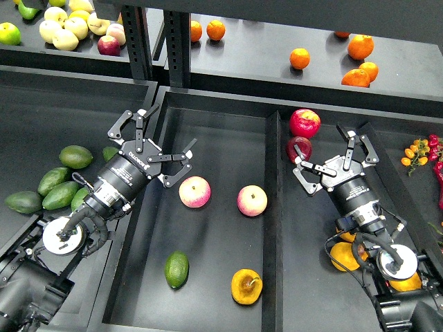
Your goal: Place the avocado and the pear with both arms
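Black bins surround us; the smooth mid-green avocado (176,269) and dark-patched yellow-orange pear (246,286) lie apart in the centre tray (214,124). Our left gripper (154,151) and right gripper (331,160) hang spread and empty; placing looks finished, so we judge staying still comes next.

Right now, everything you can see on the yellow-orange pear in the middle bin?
The roundish yellow-orange pear lies near the front of the black middle bin, its stem end facing the camera, with a short brown stem in a dark brown patch. Skin looks smooth and glossy. It rests on the bin floor, apart from the green avocado to its left. Neither gripper touches it.
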